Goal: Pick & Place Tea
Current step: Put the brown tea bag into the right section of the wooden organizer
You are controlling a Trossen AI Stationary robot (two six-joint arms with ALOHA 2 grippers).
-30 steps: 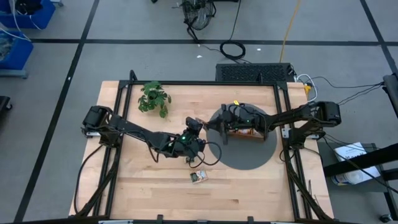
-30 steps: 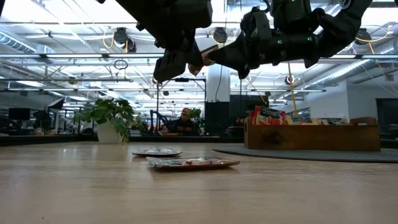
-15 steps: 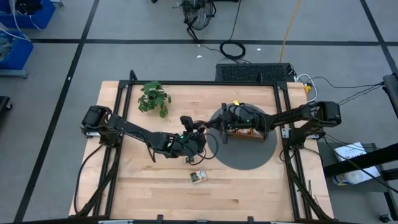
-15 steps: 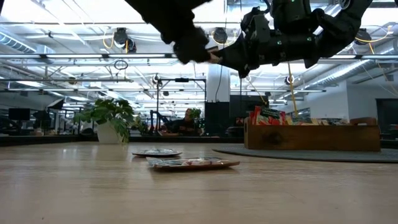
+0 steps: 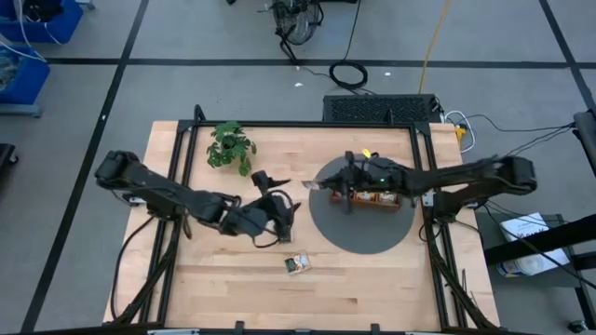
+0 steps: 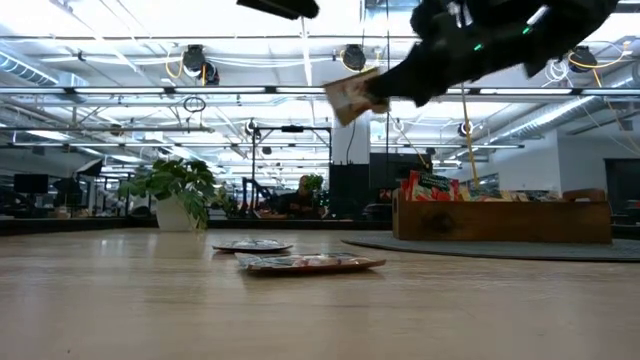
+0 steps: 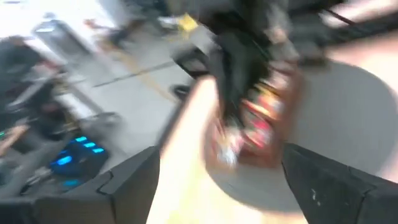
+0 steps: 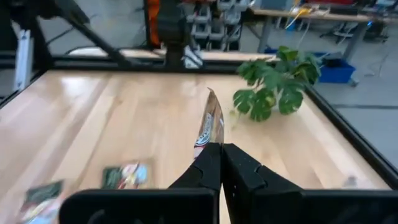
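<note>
My right gripper point(image 5: 319, 185) is shut on one tea sachet point(image 6: 350, 97), high above the table, just left of the brown wooden tray point(image 5: 377, 197). In the right wrist view the sachet point(image 8: 211, 124) shows edge-on past the shut fingers point(image 8: 218, 157). The tray holds several more sachets point(image 6: 432, 186). Two sachets lie flat on the table point(image 6: 252, 244) point(image 6: 310, 263). My left gripper point(image 5: 272, 180) is open and empty, left of the held sachet; the left wrist view shows its fingers spread wide point(image 7: 217, 180). My right gripper pinches the sachet between its two fingers by the edge nearest them point(image 8: 209, 144). The fingers come about level from the table's right side. The sachet sticks out beyond the fingertips, tilted, lifted clear of the table.
The tray stands on a dark round mat point(image 5: 358, 233) at the table's right. A small leafy plant point(image 5: 231, 147) stands at the far left. One loose sachet point(image 5: 297, 264) lies toward the near edge; the wood to its left is bare.
My left gripper has opened, let go of the sachet and risen. The sachet has passed to my right gripper, which has shifted a little toward the tray; the sachet now sits more tilted.
</note>
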